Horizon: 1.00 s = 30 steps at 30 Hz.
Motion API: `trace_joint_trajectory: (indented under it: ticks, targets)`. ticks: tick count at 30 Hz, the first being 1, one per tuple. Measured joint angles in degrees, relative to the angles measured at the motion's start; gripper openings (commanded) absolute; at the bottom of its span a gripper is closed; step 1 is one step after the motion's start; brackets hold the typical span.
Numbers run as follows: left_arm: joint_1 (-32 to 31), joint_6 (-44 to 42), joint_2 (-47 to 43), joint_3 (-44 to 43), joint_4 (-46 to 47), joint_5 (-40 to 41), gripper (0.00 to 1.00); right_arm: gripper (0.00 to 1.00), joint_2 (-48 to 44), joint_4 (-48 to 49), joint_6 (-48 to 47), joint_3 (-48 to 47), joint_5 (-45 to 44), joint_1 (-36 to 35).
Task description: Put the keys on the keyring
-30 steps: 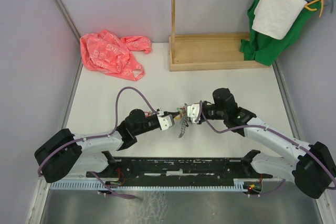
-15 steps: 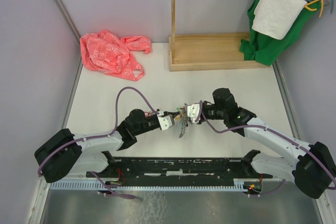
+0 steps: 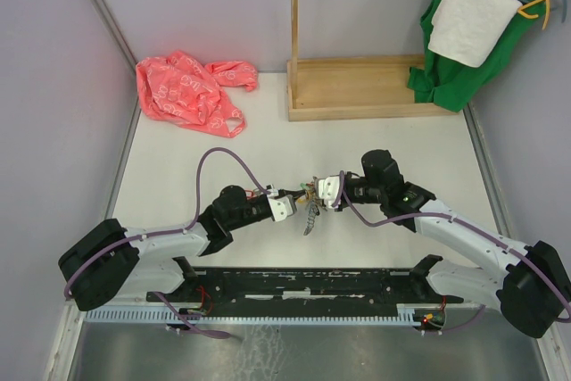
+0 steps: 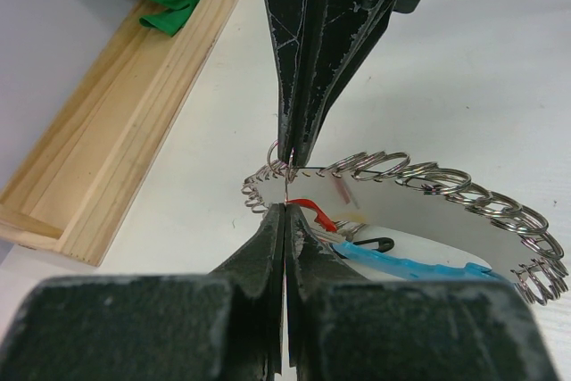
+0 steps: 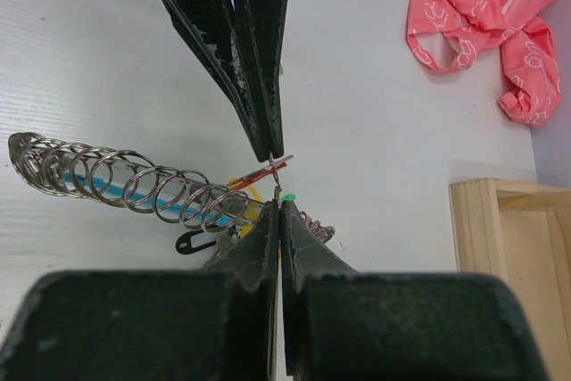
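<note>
Both grippers meet tip to tip over the table's middle. My left gripper (image 3: pixel 303 196) (image 4: pixel 284 209) is shut on a small split ring (image 4: pixel 278 160), and my right gripper (image 3: pixel 318 190) (image 5: pixel 278 209) is shut on the same split ring (image 5: pixel 277 178) from the opposite side. The keyring (image 4: pixel 419 176) (image 5: pixel 134 186), a loop strung with grey rings and a light-blue sleeve (image 4: pixel 406 265), hangs from that point. Under it lie the keys with a red tag (image 4: pixel 318 215), a black tag (image 5: pixel 190 243) and a green tag (image 5: pixel 287 202). From above, the bunch (image 3: pixel 310 217) dangles below the tips.
A pink plastic bag (image 3: pixel 187 91) lies at the back left. A wooden stand's base (image 3: pixel 357 86) sits at the back centre, its post rising from it. A green cloth and white towel (image 3: pixel 468 24) hang on hangers at the back right.
</note>
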State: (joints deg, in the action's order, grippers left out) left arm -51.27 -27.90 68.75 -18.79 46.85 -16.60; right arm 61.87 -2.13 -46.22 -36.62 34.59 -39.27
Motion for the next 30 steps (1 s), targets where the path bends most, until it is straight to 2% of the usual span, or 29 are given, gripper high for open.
trace_joint_trajectory:
  ticks: [30]
  targets:
    - [-0.3,0.0,0.3,0.0,0.0,1.5,0.03,0.01,-0.5,1.3,1.4,0.8,0.0,0.0]
